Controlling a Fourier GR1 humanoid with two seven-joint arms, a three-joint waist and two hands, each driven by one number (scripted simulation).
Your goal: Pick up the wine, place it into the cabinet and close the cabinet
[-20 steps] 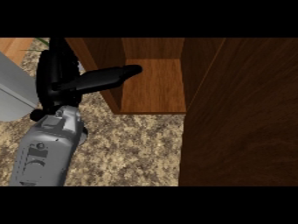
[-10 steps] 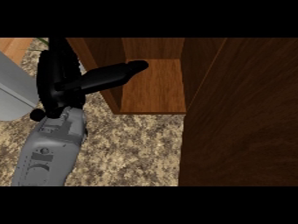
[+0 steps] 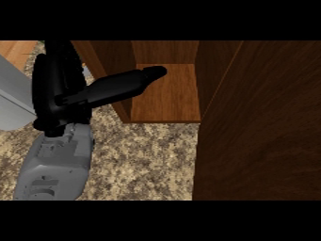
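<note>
Holding no bottle, the left hand (image 3: 59, 89) shows at the view's left with its black fingers. From the hand one long black finger runs out to the right and slightly away from the robot, its tip showing over the open cabinet (image 3: 166, 94). The cabinet's wooden floor lies just beyond and to the right of the hand, with a side wall standing close by the fingers. Farther right, well apart from the hand, a broad dark wooden panel (image 3: 267, 122), probably the swung-open cabinet door, fills that side of the view. Below the hand, the grey forearm (image 3: 55, 164) crosses the speckled granite counter (image 3: 142, 160); to the hand's left sits a pale grey slab (image 3: 6, 99) I cannot identify. One cabinet and one hand show; the bottle is hidden behind the hand and forearm, and the right hand is out of sight. The bottle is still on the counter, so the placing looks unfinished.
</note>
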